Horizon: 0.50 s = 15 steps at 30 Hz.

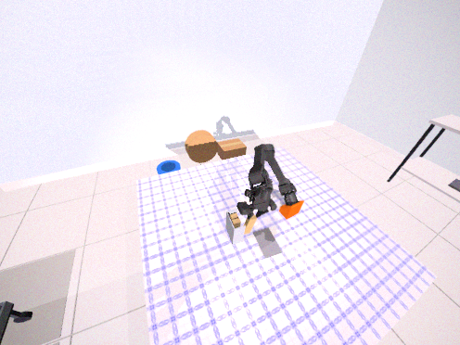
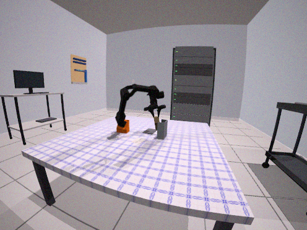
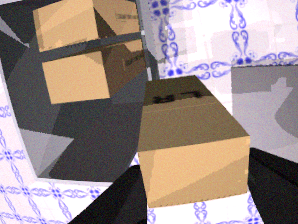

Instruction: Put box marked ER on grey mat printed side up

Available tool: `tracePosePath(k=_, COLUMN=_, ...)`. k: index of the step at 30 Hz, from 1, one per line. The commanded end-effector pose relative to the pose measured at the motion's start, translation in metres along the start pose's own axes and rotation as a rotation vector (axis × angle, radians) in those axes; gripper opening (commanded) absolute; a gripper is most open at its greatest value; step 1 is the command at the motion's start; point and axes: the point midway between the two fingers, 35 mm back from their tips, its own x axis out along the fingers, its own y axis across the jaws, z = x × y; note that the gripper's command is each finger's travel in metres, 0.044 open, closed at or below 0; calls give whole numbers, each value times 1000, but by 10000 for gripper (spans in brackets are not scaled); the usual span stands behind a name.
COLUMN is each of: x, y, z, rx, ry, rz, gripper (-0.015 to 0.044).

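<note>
1. Gripper (image 1: pixel 255 215) (image 2: pixel 156 117) (image 3: pixel 194 167): part-open, clamped on a QSFP-100G box (image 1: pixel 250 224) (image 2: pixel 156 123) (image 3: pixel 194 175), w/ one finger on each side. Dark print shows on the held box's far face in wrist view; code too blurry to be sure of, so can't tell if it's ER.
2. Held box hangs below the gripper, approx. upright w/ a slight tilt, btwn bin (image 1: pixel 239 236) (image 2: pixel 162 131) (image 3: pixel 70 181) & grey mat (image 1: pixel 267 243) (image 2: pixel 150 131) (image 3: pixel 265 82). V. near the bin wall; contact w/ it unclear.
3. Arm (image 1: pixel 278 173) (image 2: pixel 140 88): rises from the orange base (image 1: pixel 289 213) (image 2: pixel 125 130), arches over, wrist pointing down nr the bin.
4. Other 2 boxes (image 1: pixel 236 223) (image 3: pixel 76 79) stand in the bin, side by side w/ a dark gap btwn them. Bin's upright, its wall right next to the held box.
5. Mat lies flat on the table (image 1: pixel 209 287) (image 2: pixel 139 173) (image 3: pixel 200 25), on the other side of the held box from the bin.
6. Bkgd, exterior view: server rack (image 2: pixel 194 69) at the back wall, monitor (image 2: pixel 28 80) on a desk, dark cart (image 2: pixel 273 130) opp. side. All well apart from the arm.
</note>
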Motion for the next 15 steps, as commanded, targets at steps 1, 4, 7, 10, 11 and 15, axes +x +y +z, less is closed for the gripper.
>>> tracePosePath(k=1, x=3, y=8, z=-1, rx=-4, ry=-5, rz=1, gripper=151)
tracePosePath(k=4, x=3, y=13, z=-1, rx=-4, ry=-5, rz=1, gripper=151)
tracePosePath(k=7, x=4, y=18, z=-1, rx=-4, ry=-5, rz=1, gripper=151)
tracePosePath(k=10, x=5, y=23, z=-1, rx=-4, ry=-5, rz=0, gripper=151)
tracePosePath(k=11, x=6, y=24, z=0, rx=-4, ry=-5, rz=0, gripper=151)
tracePosePath(k=15, x=7, y=30, z=0, rx=-3, ry=-6, rz=0, gripper=151)
